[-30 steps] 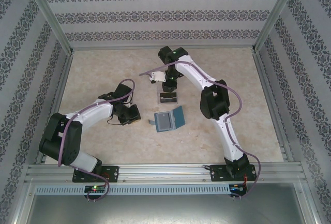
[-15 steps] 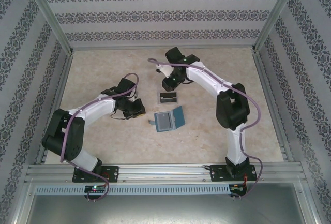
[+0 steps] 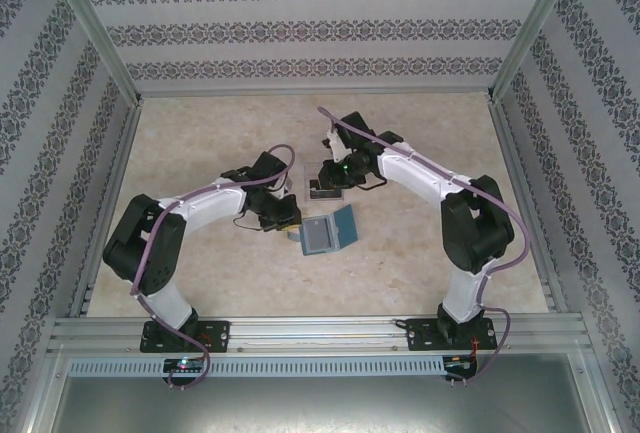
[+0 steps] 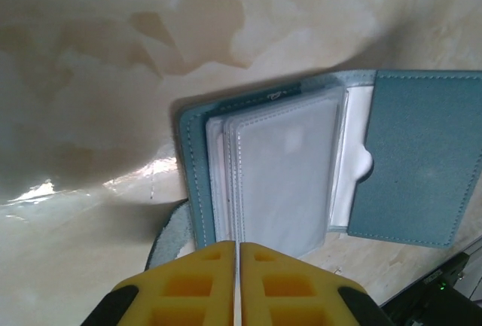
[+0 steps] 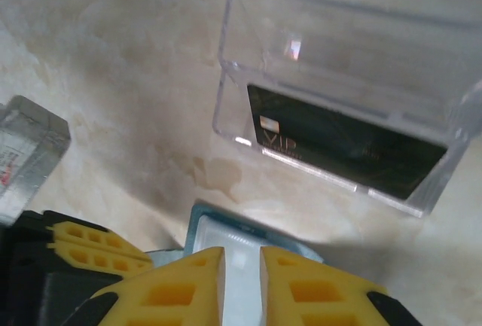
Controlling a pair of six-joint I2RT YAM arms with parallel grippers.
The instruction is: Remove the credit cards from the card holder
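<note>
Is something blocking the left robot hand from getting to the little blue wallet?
Nothing visible does. The left gripper, shut, points straight at the open teal bifold card holder, whose clear plastic sleeves lie just ahead of it. The clear plastic box with a dark card inside sits beyond the holder, not between.

Clear plastic box (image 5: 339, 62) on marbled table (image 5: 113, 77); patterned walls (image 3: 300, 33).

The dark card (image 5: 346, 149) bears the letters "VIP".
</note>
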